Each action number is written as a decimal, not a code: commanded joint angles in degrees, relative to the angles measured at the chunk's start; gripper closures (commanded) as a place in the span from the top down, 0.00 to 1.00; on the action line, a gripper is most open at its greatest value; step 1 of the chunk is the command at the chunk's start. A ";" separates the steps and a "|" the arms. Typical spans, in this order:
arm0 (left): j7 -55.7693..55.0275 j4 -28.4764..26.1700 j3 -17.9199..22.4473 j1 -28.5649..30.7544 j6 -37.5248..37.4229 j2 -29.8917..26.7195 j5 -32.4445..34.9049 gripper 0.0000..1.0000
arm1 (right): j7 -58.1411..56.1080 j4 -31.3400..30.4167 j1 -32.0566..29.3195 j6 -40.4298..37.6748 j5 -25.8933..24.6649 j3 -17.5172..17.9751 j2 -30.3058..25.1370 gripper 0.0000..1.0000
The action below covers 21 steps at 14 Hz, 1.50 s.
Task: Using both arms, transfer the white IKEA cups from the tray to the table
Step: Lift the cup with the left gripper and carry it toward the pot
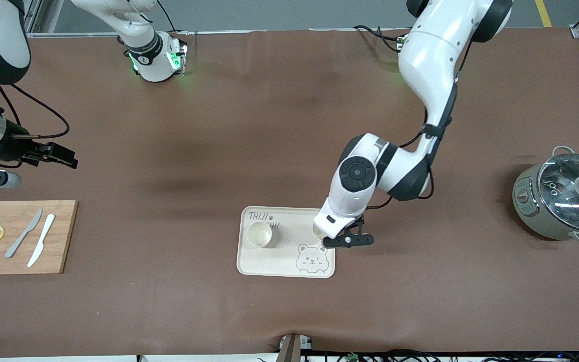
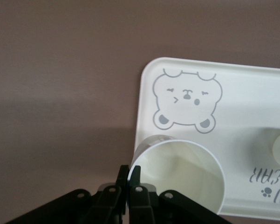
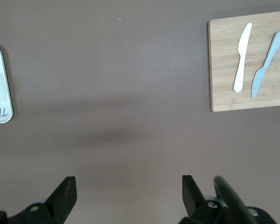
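The left gripper (image 2: 129, 173) is clenched on the rim of one white cup (image 2: 177, 175), holding it over the tray (image 1: 287, 264) at the edge toward the left arm's end of the table. The other white cup (image 1: 259, 234) stands upright on the tray, toward the right arm's end, beside the printed lettering. A bear drawing (image 1: 310, 258) marks the tray's corner nearer the front camera. The right gripper (image 3: 129, 196) waits with fingers spread wide, empty, well away from the tray and near the wooden board (image 1: 61, 236).
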 commanded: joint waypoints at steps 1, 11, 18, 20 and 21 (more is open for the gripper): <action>3.42 -1.34 -0.14 2.13 -5.05 -5.33 0.51 0.00 | 0.63 -1.14 0.07 0.13 -0.17 0.13 -1.44 1.00; 22.66 -7.82 -0.23 11.44 -22.82 -21.50 -2.48 0.00 | 0.72 -1.14 0.78 0.57 -0.08 0.13 -1.18 1.00; 34.61 -29.35 -0.23 18.13 -8.33 -32.41 -3.53 0.00 | 0.72 -1.05 0.78 0.66 -0.17 0.04 -1.17 1.00; 38.74 -32.78 -0.23 21.02 -6.39 -33.81 -3.98 0.00 | 0.72 -1.05 0.78 0.75 -0.08 0.04 -1.17 1.00; 41.37 -34.54 -0.23 22.34 -5.08 -34.52 -4.85 0.00 | 0.72 -0.62 0.95 0.84 0.01 0.13 -1.17 1.00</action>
